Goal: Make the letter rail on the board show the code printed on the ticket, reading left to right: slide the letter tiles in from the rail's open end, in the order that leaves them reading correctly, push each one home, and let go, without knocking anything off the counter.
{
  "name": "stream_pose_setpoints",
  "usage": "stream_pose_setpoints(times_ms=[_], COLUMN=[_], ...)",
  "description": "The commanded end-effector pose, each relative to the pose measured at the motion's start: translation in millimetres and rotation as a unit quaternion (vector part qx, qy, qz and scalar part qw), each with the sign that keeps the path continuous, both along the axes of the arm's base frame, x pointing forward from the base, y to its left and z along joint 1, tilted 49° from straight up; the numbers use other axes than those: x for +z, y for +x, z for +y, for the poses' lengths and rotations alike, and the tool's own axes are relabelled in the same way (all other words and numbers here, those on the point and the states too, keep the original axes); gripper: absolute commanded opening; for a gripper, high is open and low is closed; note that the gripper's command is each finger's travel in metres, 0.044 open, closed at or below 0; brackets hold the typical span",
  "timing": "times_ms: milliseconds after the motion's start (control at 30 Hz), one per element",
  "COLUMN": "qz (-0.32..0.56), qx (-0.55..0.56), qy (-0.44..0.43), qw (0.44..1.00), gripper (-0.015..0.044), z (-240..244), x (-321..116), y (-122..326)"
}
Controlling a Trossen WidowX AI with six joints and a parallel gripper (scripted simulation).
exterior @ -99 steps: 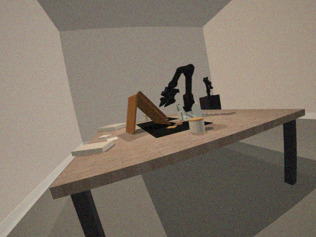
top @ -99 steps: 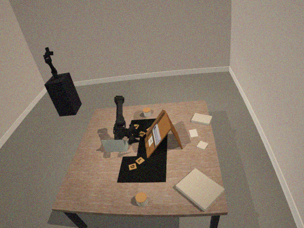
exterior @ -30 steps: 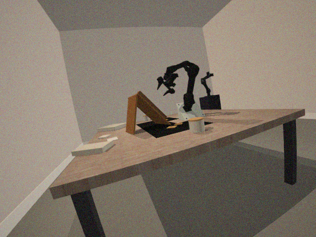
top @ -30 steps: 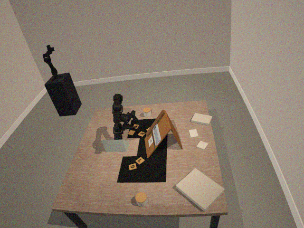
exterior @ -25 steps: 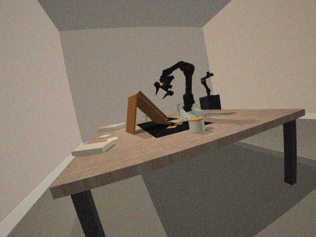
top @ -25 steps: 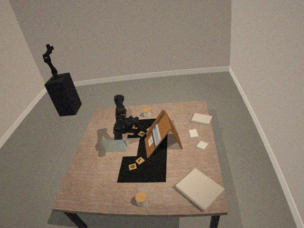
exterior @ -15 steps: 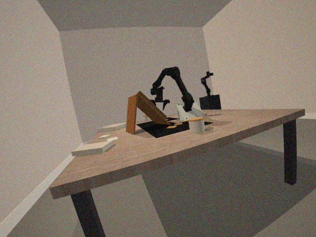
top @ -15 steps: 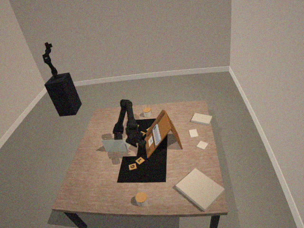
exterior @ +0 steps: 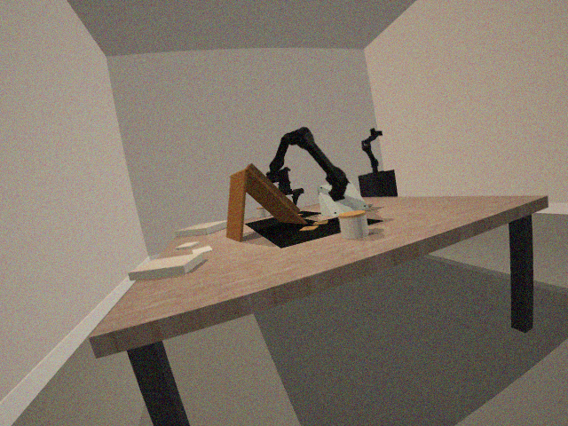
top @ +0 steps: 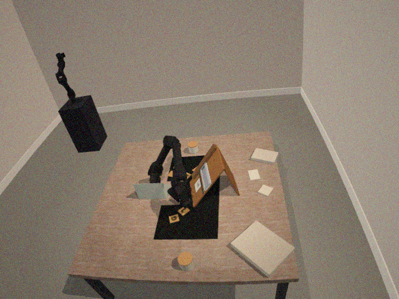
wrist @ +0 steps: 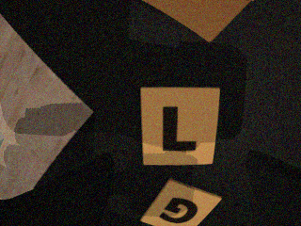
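Observation:
My gripper (top: 181, 200) (exterior: 296, 196) (wrist: 182, 162) is open and empty, pointing down above the L tile (top: 184, 210) (wrist: 185, 101), which shows between its fingers in the wrist view. The G tile (top: 174, 218) (wrist: 192, 217) lies beside it, turned at an angle. Both lie on the black mat (top: 199, 228) near the lower corner of the wooden board (top: 216, 159) (exterior: 236, 206) (wrist: 207, 16). The board leans like a tent and bears the pale rail (top: 205, 176), where I see no tile, and the white ticket (top: 197, 185), unreadable now. Other tiles (top: 170, 174) behind my arm are partly hidden.
A pale plate (top: 149, 190) stands by my arm's base. Lidded jars (top: 192, 147) (top: 185, 261) (exterior: 353, 226) stand at the back and front. Thick pale slabs (top: 264, 155) (top: 262, 246) and thin ones (top: 254, 174) (top: 265, 190) lie right of the board. Another arm stands on a black block (top: 81, 125).

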State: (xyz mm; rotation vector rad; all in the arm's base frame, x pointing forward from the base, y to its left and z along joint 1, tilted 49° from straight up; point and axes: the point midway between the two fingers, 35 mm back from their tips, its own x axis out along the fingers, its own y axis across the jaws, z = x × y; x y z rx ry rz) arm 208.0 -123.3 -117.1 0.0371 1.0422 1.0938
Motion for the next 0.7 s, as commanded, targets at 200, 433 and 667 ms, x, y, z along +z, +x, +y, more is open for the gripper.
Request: stream_pose_setpoints(times_ms=[200,433,667], qz=[0.002,0.002,0.002], qx=[0.000,0.000,0.000], qy=[-0.002,-0.002,-0.002], qw=[1.000,1.000,1.000], gripper=[0.0340,0.0340,0.0340], z=[22,22,25], x=[-24,-24,-27], y=[2,2,3])
